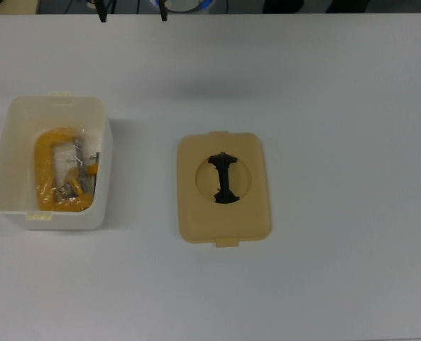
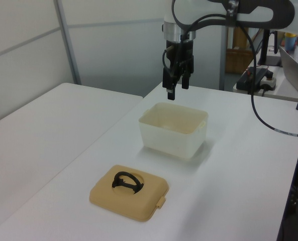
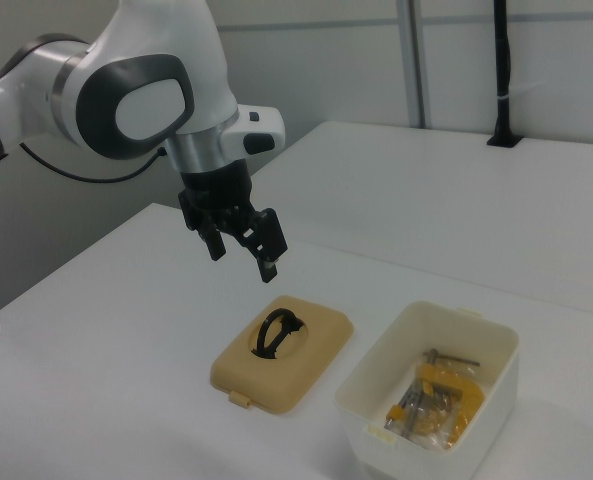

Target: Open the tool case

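Top view: tool case sat open on white surface at the top view's left, w/ yellow clamp inside. Tan lid lay flat well apart, mid-frame, black handle up.

Left view: end effector hung above the case's far side, fingers apart, holding nothing.

Right view: end effector was above the surface beyond the lid, empty.

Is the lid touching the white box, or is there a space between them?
Apart. In the top view, the tan lid lies flat on the table to the right of the white box, with a bare strip of table between them.
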`<action>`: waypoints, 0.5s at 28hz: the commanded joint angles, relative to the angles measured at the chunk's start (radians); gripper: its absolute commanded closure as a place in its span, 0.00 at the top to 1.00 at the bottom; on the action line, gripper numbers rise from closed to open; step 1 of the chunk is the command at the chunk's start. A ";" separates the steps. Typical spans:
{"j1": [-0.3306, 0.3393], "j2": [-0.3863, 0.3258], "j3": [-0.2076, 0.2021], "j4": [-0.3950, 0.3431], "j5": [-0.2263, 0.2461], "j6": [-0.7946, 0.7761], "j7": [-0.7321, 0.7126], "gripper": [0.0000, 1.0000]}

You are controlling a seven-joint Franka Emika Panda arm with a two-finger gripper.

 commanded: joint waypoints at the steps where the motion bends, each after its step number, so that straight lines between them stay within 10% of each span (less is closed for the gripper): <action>1: 0.001 -0.001 -0.005 -0.006 0.022 -0.018 -0.037 1.00; 14: -0.002 0.020 -0.008 0.000 -0.017 -0.016 -0.038 1.00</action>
